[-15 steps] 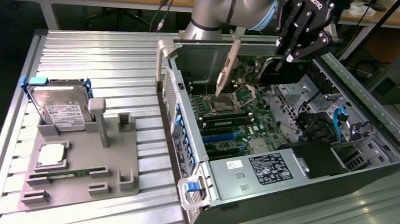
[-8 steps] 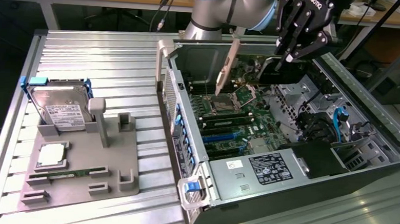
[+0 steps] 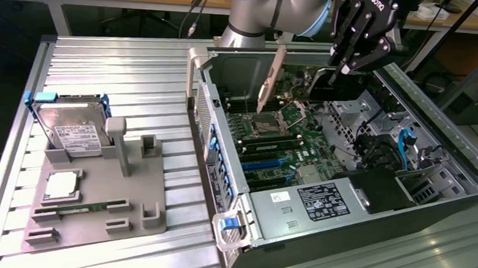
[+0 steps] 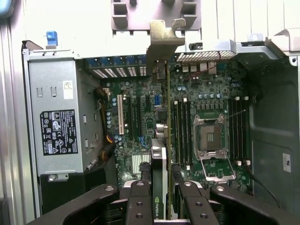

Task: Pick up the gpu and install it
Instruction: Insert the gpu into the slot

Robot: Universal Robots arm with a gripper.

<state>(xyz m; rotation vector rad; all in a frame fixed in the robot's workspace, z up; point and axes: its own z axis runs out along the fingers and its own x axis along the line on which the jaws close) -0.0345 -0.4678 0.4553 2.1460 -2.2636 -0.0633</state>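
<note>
Your gripper [image 3: 347,67] is pinching the gpu [image 3: 333,88] by its upper edge, the fingers [image 4: 139,201] pressed on both faces. The card hangs on edge inside the open computer case [image 3: 365,239], over the motherboard [image 3: 281,142]. It is likely held upright, silver bracket [image 4: 166,35] toward the case's rear wall, so its lower edge faces the slots.

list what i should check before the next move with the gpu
1. gripper closed on gpu: ok
2. gpu held on edge over the open case: ok
3. bracket at the case's slot-cover end: ok
4. gpu edge lined up with a board slot: cannot tell
5. gpu seated: not ok
</note>
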